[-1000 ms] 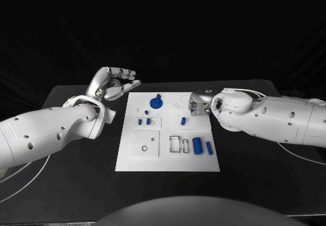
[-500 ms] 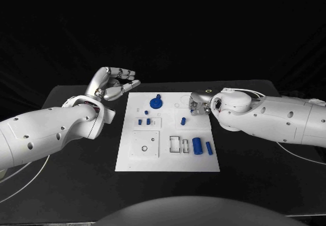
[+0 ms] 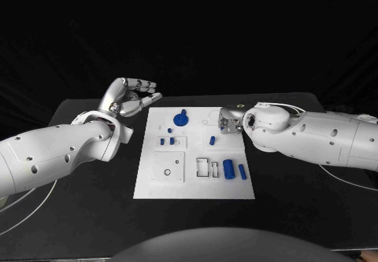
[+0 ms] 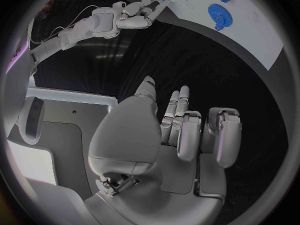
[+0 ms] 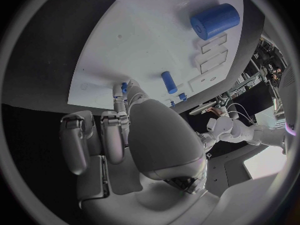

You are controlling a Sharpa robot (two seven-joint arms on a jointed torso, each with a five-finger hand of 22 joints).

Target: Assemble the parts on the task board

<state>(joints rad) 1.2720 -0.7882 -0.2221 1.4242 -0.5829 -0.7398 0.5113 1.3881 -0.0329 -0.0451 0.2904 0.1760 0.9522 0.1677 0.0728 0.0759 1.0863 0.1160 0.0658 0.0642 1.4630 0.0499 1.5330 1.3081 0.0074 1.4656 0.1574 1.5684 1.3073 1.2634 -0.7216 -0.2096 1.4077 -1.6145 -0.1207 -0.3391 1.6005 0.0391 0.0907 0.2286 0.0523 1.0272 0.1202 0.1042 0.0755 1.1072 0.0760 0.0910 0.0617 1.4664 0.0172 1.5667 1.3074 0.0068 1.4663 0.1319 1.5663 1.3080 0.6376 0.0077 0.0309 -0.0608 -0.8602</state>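
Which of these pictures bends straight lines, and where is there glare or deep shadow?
Head view: the flat white task board keeps straight edges and is bright and evenly lit; the room behind the black table is dark. Left wrist view: the board's edge curves, and the silver left hand is in dim light. Right wrist view: the board bows too, and the large blue cylinder casts a soft shadow.

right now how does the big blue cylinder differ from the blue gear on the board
The big blue cylinder lies on its side near the board's right edge on the robot-facing half, next to a thinner blue rod. The blue gear sits flat on the far half, toothed round its rim, with a small knob rising from it. The cylinder is smooth and long; the gear is round and low. Both are blue, rest on the task board, and neither hand touches them.
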